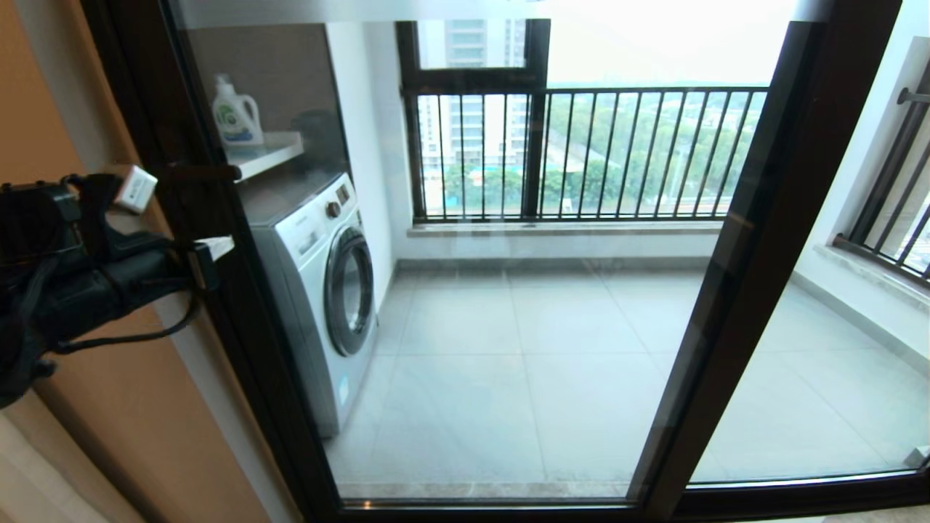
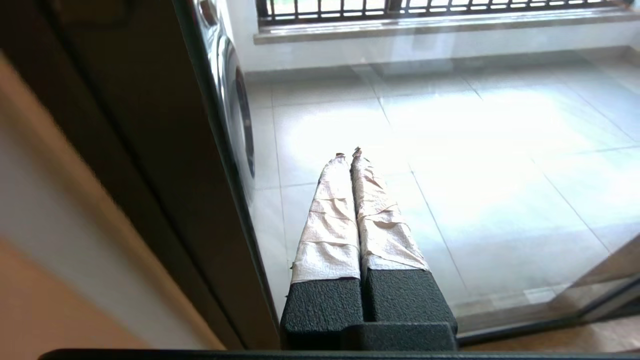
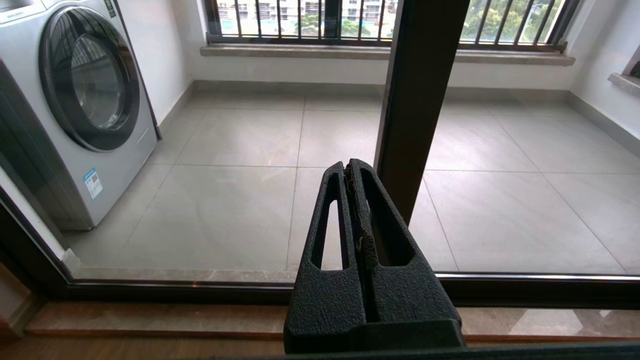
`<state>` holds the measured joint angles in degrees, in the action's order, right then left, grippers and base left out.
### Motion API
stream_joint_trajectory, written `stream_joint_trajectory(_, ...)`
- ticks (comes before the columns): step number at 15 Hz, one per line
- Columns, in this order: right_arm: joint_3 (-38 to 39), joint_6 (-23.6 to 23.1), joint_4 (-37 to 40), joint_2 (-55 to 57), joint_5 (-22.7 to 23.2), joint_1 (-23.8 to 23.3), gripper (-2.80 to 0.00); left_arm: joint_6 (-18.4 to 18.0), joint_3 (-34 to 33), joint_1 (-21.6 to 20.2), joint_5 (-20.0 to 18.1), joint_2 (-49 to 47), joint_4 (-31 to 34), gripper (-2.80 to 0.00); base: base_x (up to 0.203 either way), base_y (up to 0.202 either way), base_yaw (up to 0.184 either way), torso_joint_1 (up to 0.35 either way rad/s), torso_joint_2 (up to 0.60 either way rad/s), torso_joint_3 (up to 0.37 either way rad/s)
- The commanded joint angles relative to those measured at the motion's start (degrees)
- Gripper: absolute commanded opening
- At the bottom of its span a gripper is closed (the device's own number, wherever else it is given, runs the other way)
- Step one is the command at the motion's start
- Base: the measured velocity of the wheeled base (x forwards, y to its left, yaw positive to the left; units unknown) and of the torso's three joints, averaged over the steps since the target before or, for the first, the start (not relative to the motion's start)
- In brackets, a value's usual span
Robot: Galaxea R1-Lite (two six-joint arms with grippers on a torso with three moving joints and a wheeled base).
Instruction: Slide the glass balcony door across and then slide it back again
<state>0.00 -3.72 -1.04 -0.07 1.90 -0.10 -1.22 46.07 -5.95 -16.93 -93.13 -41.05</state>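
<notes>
The glass balcony door (image 1: 247,341) fills the head view, a clear pane in a dark frame. Its left stile (image 2: 150,175) runs beside my left gripper (image 1: 218,248). That gripper is shut, and its white-taped fingers (image 2: 330,220) are moving in the air in front of the stile, holding nothing. A short dark bar (image 1: 207,173), probably the pull handle, sticks out of the stile just above them. My right gripper (image 3: 350,166) is out of the head view; it is shut and empty, low in front of the glass near a second dark stile (image 3: 420,100).
Behind the glass stand a white washing machine (image 1: 327,290), a shelf with a detergent bottle (image 1: 236,116), a grey tiled floor (image 1: 545,349) and a black barred railing (image 1: 581,152). A tan wall (image 1: 109,421) is at the left. The dark bottom track (image 3: 150,290) runs along the floor.
</notes>
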Motion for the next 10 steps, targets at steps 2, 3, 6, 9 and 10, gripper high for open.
stream_joint_trajectory(2,0.70,-0.06,-0.02,0.07,0.03,0.01,-2.80,0.29,-11.73,0.03,-0.68,17.58,0.23,-2.80,0.000,0.000,0.000,0.000,0.00,0.000)
stream_joint_trajectory(3,0.70,-0.06,-0.02,0.07,0.03,0.01,-2.80,0.54,-13.70,0.49,-1.12,22.68,1.56,-2.80,0.000,0.000,0.000,0.000,0.00,0.000)
stream_joint_trajectory(6,0.62,-0.06,-0.02,0.07,0.03,0.01,-2.80,3.96,-15.45,3.18,-2.20,41.39,13.23,-2.80,0.000,0.000,0.000,0.000,0.00,0.000)
stream_joint_trajectory(9,0.70,-0.06,-0.02,0.07,0.03,0.01,-2.80,6.54,-15.48,4.68,-2.73,59.91,29.99,-2.80,0.000,0.000,0.000,0.000,0.00,0.000)
stream_joint_trajectory(10,0.70,-0.06,-0.02,0.07,0.03,0.01,-2.80,7.01,-15.03,4.95,-2.91,65.39,35.15,-2.80,0.000,0.000,0.000,0.000,0.00,0.000)
